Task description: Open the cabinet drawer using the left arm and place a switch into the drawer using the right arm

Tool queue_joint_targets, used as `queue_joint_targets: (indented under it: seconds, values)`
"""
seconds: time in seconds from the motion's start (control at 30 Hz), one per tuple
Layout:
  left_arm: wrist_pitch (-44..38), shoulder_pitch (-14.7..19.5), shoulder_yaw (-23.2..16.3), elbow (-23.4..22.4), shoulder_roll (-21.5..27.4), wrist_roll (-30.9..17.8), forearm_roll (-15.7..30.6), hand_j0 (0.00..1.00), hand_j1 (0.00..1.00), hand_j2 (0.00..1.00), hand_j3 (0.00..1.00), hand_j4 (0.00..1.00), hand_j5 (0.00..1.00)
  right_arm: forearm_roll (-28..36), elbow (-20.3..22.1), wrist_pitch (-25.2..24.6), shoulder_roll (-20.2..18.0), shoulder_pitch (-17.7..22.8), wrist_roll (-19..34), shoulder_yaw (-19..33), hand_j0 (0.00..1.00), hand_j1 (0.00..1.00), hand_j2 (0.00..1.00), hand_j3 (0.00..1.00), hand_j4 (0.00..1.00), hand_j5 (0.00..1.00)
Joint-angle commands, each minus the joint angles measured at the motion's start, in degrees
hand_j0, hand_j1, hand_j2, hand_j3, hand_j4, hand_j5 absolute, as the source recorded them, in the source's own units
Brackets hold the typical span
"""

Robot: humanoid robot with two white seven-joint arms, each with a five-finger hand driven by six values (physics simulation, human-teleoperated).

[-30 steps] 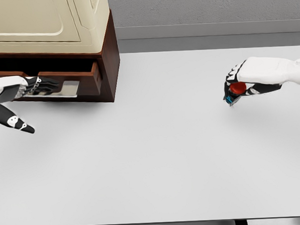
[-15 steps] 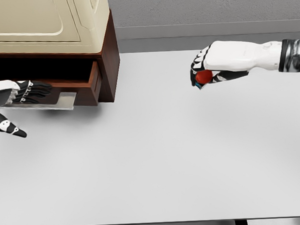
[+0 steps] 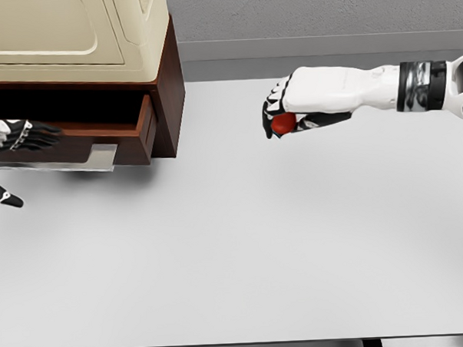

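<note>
Red switch (image 3: pixel 282 124) is clamped in curled right hand (image 3: pixel 301 103), held above the table's far middle. Drawer (image 3: pixel 100 145) at far-left corner is pulled out, left hand (image 3: pixel 15 137) open and drawing away from its front. Switch should be carried over the drawer cavity, lowered, then released.

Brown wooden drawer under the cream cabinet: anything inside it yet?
Nothing visible inside the brown wooden drawer; its interior is mostly dark and hidden under the cream cabinet. The red switch sits in the right hand, above the white table.
</note>
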State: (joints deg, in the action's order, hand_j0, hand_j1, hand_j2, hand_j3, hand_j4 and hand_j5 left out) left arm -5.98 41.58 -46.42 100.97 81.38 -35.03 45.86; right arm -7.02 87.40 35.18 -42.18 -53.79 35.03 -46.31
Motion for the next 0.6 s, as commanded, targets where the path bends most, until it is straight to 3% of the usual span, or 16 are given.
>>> queue_joint_targets:
  seconds: [0.0,0.17,0.57]
  values:
    - [0.09,-0.01,1.07,0.02,0.89,0.03,2.04,1.00,1.00,1.00,1.00,1.00,1.00,0.43,-0.04,-0.18,1.22,0.00,-0.03,-0.01,0.48,0.48,0.48,0.48,0.48,0.48]
    - [0.09,0.34,1.77,0.11,2.47,0.03,6.00,1.00,1.00,1.00,1.00,1.00,1.00,0.43,0.05,-0.18,3.51,-0.97,-0.03,-0.10,0.48,0.48,0.48,0.48,0.48,0.48]
    - [0.18,0.96,2.65,0.11,3.52,0.03,7.85,1.00,1.00,1.00,1.00,1.00,1.00,0.34,-0.04,-0.18,7.11,-3.34,-0.03,-1.07,0.48,0.48,0.48,0.48,0.48,0.48]
